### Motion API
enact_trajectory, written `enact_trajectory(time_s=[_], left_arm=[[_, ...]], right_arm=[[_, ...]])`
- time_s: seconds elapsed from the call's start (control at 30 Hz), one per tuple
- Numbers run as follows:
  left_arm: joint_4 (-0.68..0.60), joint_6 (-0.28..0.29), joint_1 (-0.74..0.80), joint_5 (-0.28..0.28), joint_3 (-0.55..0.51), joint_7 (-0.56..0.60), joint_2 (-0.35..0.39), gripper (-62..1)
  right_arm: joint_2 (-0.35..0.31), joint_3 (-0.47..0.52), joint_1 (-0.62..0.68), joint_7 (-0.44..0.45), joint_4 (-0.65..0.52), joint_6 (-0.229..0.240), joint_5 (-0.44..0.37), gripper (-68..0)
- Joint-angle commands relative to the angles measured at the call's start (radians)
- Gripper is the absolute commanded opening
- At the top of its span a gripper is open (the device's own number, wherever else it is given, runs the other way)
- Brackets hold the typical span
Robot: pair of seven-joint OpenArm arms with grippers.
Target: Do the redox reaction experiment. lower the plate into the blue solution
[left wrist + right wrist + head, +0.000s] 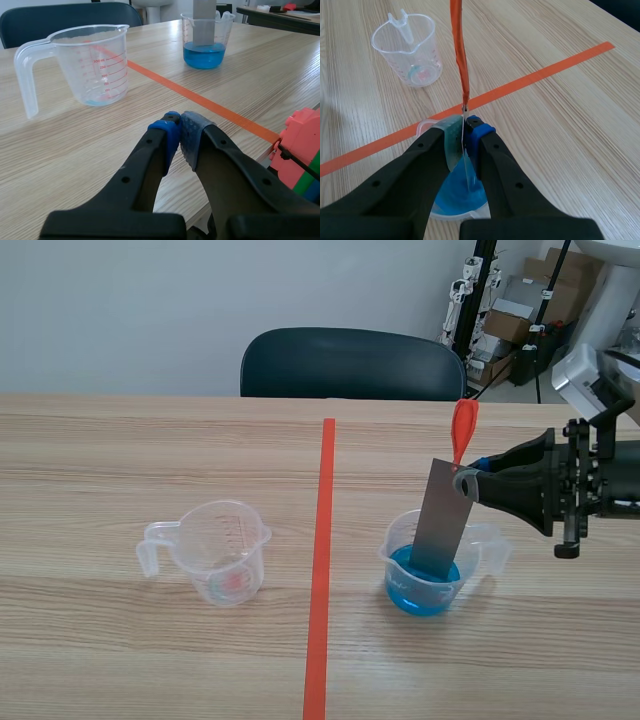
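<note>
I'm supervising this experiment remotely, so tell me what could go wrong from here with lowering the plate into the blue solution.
1. The right gripper pinches the plate only near its top edge, so the thin sheet might slip and splash the blue solution.
2. The plate stands tilted inside the clear plastic beaker; pressing against its wall could tip it.

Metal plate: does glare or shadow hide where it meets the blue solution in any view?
Scene view: soft even light, faint shadows, no glare; the metal plate shows face-on, its lower end reaching the blue solution. Right wrist view: the plate is edge-on, a thin line between the right gripper's jaws. Left wrist view: the beaker is distant, the plate's upper part cut off.
</note>
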State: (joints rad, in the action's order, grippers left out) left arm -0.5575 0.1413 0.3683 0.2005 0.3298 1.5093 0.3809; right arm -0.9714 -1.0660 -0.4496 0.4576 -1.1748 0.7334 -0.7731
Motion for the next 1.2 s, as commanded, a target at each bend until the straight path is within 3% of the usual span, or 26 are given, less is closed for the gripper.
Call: enact_trajectory(time_s=[0.0, 0.1, 0.17, 0.83, 0.93, 1.1, 1.17], left_arm=[[-0.025, 0.000, 0.000, 0.022, -0.014, 0.045, 0.001, -57.8], [-0.040, 0.000, -0.003, 0.092, -0.034, 0.045, -0.012, -57.8], [-0.053, 0.000, -0.002, 0.107, -0.041, 0.045, -0.015, -57.8], [-0.140, 0.000, 0.001, 0.096, -0.055, 0.045, -0.014, -56.7], [-0.146, 0.000, 0.003, 0.095, -0.055, 0.045, -0.011, -41.1], [-0.149, 0.001, 0.003, 0.095, -0.056, 0.045, -0.012, -2.4], [-0.149, 0.001, 0.003, 0.095, -0.056, 0.045, -0.012, 1.4]], right_arm=[[0.001, 0.019, -0.013, 0.011, 0.000, 0.012, -0.004, -66.9], [0.017, 0.019, -0.012, 0.011, 0.014, 0.012, 0.018, -66.9], [0.029, 0.019, -0.010, 0.012, 0.026, 0.012, 0.030, -66.9], [0.052, 0.019, 0.002, 0.027, 0.053, 0.012, 0.067, -66.9], [0.051, 0.019, 0.004, 0.027, 0.053, 0.012, 0.067, -66.9], [0.049, 0.019, 0.004, 0.026, 0.053, 0.012, 0.067, -66.9], [0.049, 0.019, 0.004, 0.026, 0.053, 0.012, 0.068, -66.9]])
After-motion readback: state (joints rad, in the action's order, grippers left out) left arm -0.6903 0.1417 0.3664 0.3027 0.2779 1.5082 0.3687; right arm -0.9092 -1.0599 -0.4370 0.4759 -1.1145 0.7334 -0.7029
